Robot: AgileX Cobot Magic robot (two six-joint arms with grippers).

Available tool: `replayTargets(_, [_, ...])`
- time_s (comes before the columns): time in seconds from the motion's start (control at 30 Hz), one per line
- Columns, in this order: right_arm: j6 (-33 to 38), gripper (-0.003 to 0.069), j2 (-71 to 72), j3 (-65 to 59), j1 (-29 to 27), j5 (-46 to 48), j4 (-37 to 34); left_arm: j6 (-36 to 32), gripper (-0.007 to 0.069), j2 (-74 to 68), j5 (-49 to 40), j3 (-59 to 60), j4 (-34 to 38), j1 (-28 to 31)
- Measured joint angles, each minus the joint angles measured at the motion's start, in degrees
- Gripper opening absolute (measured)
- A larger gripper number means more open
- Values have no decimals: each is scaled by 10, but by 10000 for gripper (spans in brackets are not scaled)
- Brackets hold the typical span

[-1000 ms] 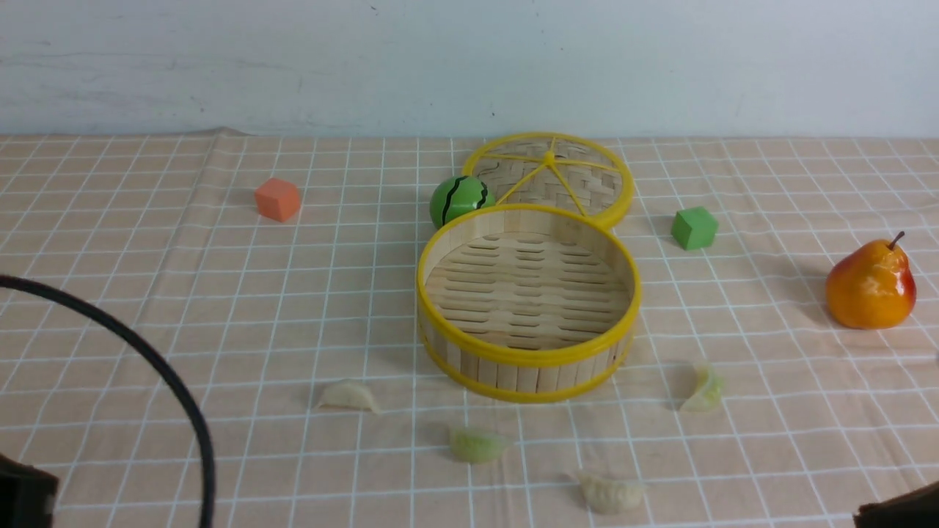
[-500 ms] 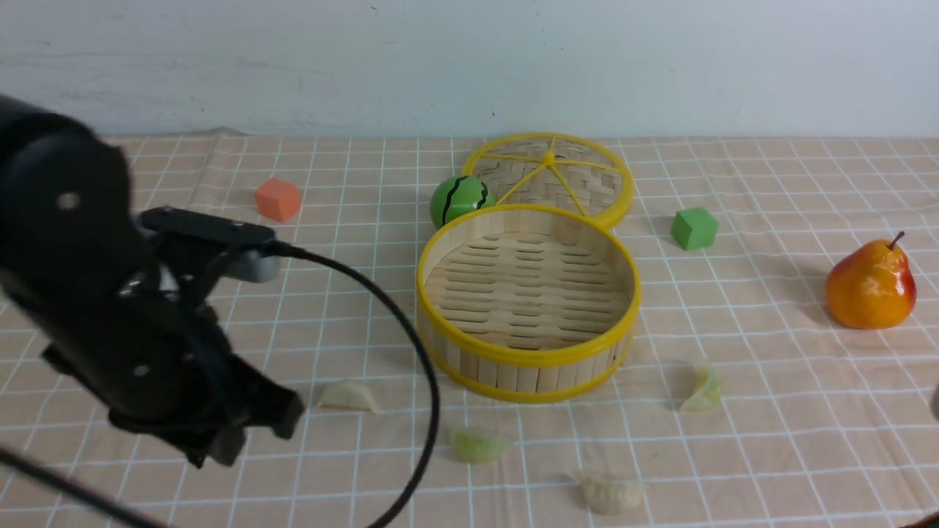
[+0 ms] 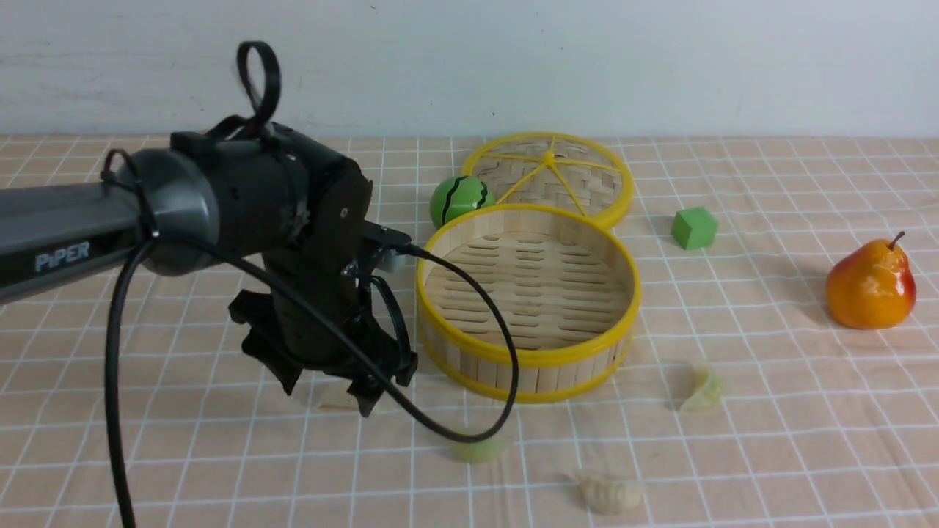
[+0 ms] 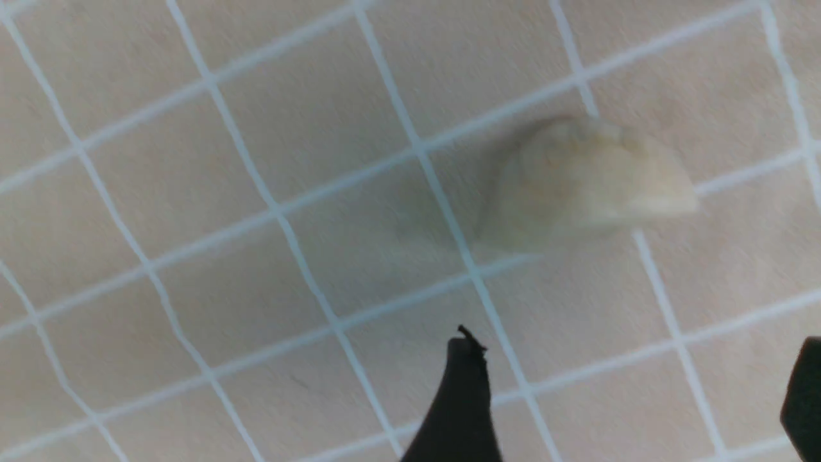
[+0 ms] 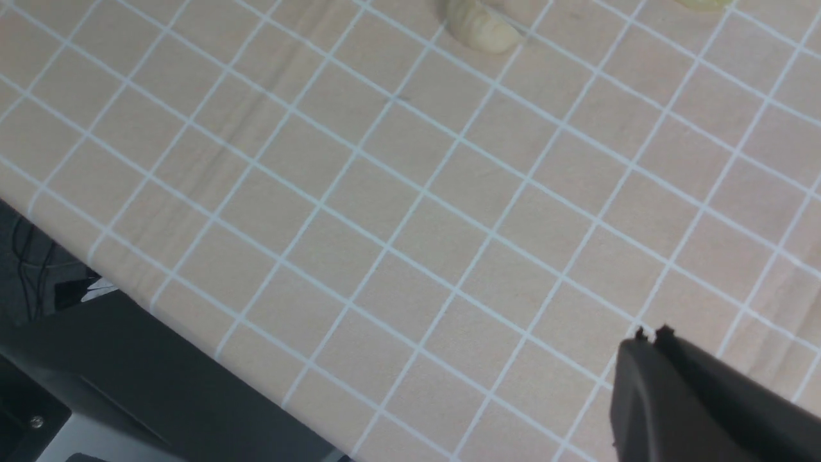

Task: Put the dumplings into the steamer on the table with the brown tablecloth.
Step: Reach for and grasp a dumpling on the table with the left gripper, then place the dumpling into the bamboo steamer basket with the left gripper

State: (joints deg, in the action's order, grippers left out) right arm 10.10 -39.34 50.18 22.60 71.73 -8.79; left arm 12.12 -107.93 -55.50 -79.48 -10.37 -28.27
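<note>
The empty bamboo steamer stands mid-table on the brown tablecloth. Several dumplings lie in front of it: a greenish one, a cream one and a pale green one. My left gripper hangs open just above the leftmost dumpling, which it partly hides. In the left wrist view that dumpling lies on the cloth a little beyond the open gripper, untouched. My right gripper is shut and empty over bare cloth, with a dumpling farther off.
The woven steamer lid lies behind the steamer, with a green striped ball beside it. A green cube and a pear sit to the right. The table's near edge shows in the right wrist view.
My left arm has swung in from the lower left to above the leftmost dumpling, and its jaws have opened. The orange cube is now hidden behind it.
</note>
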Motion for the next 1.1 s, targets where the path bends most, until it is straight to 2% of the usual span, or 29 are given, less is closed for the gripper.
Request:
replayTargets(0.1, [-5, -6, 0, 0, 0, 1, 10, -36, 566, -22, 19, -2, -45, 0])
replayTargets(0.17, [-5, -3, 0, 0, 0, 2, 13, -85, 533, -45, 34, -3, -64, 0])
replayTargets(0.2, [-5, -3, 0, 0, 0, 2, 13, -85, 530, -45, 35, -3, -65, 0])
replayTargets(0.23, [-5, -2, 0, 0, 0, 2, 14, -118, 506, -61, 42, -4, -66, 1])
replayTargets(0.4, [-6, -1, 0, 0, 0, 2, 18, -150, 444, -77, 60, -5, -57, 1])
replayTargets(0.6, [-8, 1, 0, 0, 0, 3, 23, -153, 407, -81, 80, -7, -56, 1])
replayTargets(0.73, [-22, 3, 0, 0, 0, 3, 23, -155, 352, -81, 82, -7, -51, 1])
replayTargets(0.83, [-23, 5, 0, 0, 0, 3, 23, -155, 204, -81, 75, -10, -45, 0])
replayTargets(1.0, [-23, 10, 0, 0, 0, 3, 23, -147, 204, -79, 52, -29, -38, 0])
replayTargets(1.1, [-23, 13, 0, 0, 0, 3, 23, -100, 204, -53, 18, -91, -7, -2])
